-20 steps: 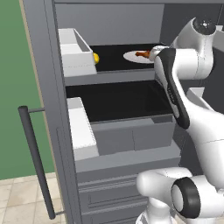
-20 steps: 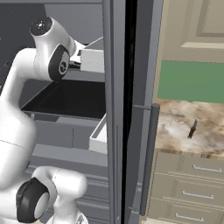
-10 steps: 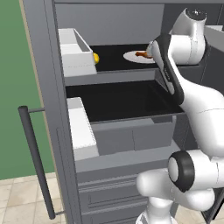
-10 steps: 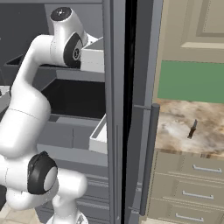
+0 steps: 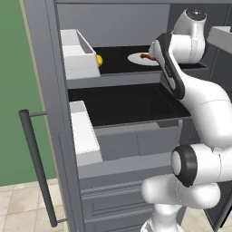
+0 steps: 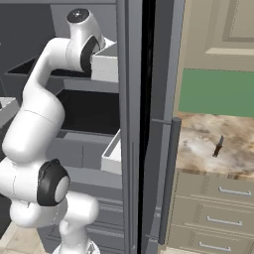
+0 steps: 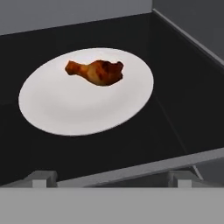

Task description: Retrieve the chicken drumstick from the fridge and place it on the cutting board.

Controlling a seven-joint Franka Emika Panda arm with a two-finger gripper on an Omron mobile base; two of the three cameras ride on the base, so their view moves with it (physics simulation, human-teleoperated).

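The fridge (image 5: 50,90) stands open, its black shelves facing me. On the upper shelf lies a white plate (image 7: 87,105) carrying the chicken drumstick (image 7: 96,71), reddish-brown with its thick end to the right in the hand view. From the left base view the drumstick (image 5: 146,56) peeks out beside my forearm. My gripper (image 7: 111,178) hovers at the shelf's front lip, short of the plate, fingers wide apart and open with nothing between them. The cutting board is out of view.
A small yellow fruit (image 5: 99,60) sits at the left of the upper shelf beside a white door bin (image 5: 78,59). A second bin (image 5: 84,133) hangs lower. The long door handle (image 5: 38,172) is at left. A stone counter (image 6: 218,149) lies right of the fridge.
My arm has lifted and stretched deeper into the fridge, and the hand now points at the plate on the upper shelf. The plate and drumstick have not moved.
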